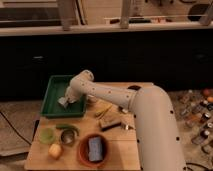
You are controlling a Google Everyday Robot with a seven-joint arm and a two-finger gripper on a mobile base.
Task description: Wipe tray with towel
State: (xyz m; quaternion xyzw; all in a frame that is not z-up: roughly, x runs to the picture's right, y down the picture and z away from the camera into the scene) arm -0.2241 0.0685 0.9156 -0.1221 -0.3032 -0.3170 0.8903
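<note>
A shallow green rectangular tray (54,95) sits flat on the back left corner of a wooden table, and inside it, towards its front right, a small pale crumpled towel (63,103) lies on the tray floor beneath the gripper (68,98), which reaches down into the tray.

Jaws at towel (63,102) — inside green tray (52,94)
</note>
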